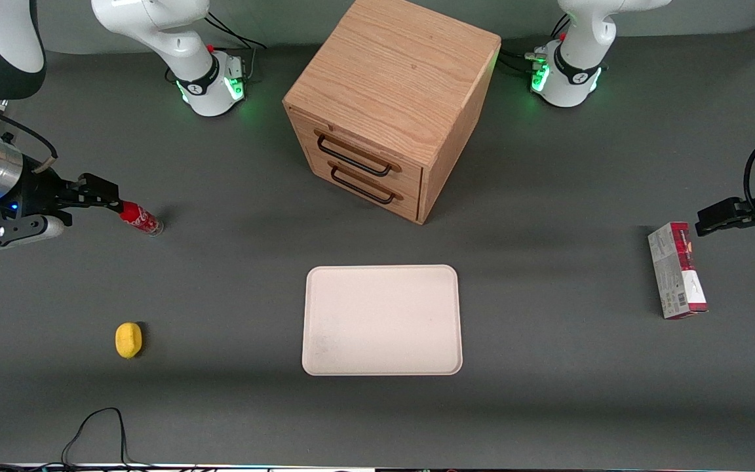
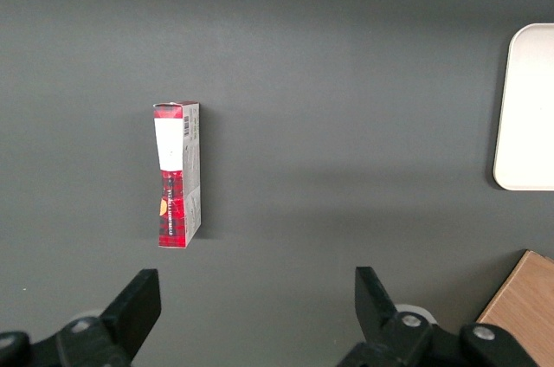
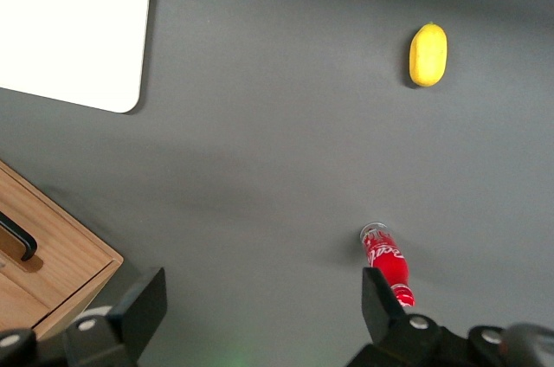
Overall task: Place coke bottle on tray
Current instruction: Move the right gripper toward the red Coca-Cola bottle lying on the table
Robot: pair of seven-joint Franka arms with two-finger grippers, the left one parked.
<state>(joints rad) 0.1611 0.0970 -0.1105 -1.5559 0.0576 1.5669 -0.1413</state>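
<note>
The coke bottle, small and red with white script, lies on the dark table toward the working arm's end. It is farther from the front camera than the lemon. In the right wrist view the coke bottle points its clear base at the lemon, and one finger covers its cap end. My right gripper hovers over that cap end, open with only bare table between the fingers. The bottle sits beside one finger, outside the gap. The cream tray lies mid-table in front of the cabinet, and it also shows in the right wrist view.
A yellow lemon lies nearer the front camera than the bottle. A wooden drawer cabinet stands farther back than the tray. A red-and-grey carton lies toward the parked arm's end.
</note>
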